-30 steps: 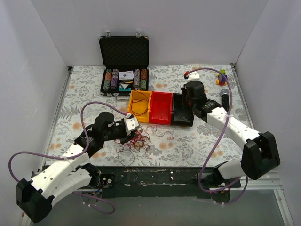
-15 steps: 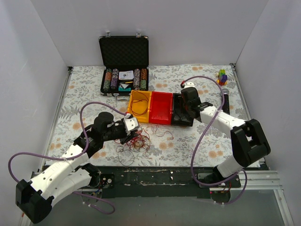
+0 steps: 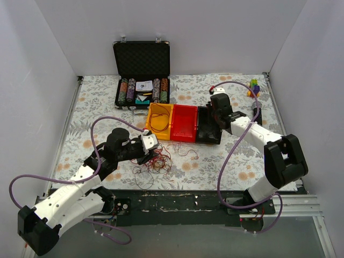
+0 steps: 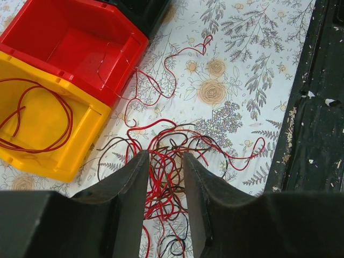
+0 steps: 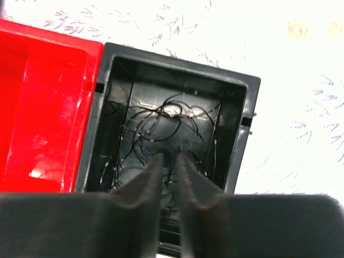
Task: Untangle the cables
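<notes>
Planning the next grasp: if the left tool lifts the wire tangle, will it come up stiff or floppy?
Probably floppy: the wires lie in loose, irregular loops. Likely very light, being hair-thin. Neighbouring strands may drag along, since red and dark loops cross.

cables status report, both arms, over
Left gripper open, well above the cables, not yet untangled. Right gripper slightly open over black bin, dark wires inside. Nothing blocking.
</notes>
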`<move>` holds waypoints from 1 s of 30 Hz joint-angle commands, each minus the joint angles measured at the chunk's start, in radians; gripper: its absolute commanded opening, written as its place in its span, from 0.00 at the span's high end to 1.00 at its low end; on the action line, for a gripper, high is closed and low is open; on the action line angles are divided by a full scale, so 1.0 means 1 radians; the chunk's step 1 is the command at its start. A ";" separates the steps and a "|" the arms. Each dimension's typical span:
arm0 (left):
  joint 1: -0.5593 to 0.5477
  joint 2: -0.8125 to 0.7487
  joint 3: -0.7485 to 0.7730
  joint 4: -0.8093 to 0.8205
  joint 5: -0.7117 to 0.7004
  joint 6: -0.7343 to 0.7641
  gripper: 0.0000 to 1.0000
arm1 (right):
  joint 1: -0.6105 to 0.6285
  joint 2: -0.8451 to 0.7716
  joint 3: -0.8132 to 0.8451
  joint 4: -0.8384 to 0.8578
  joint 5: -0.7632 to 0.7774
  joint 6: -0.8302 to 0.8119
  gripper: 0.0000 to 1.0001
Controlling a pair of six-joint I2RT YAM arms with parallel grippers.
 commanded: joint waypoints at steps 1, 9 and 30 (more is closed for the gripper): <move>-0.003 -0.024 0.013 0.013 0.018 -0.001 0.67 | -0.010 -0.003 0.051 0.012 -0.037 -0.019 0.67; -0.001 -0.013 0.059 0.005 0.018 0.019 0.66 | -0.010 -0.057 0.079 -0.001 -0.048 -0.027 0.53; 0.006 -0.043 0.004 0.000 0.014 0.030 0.64 | -0.009 -0.217 0.169 -0.125 -0.134 -0.054 0.59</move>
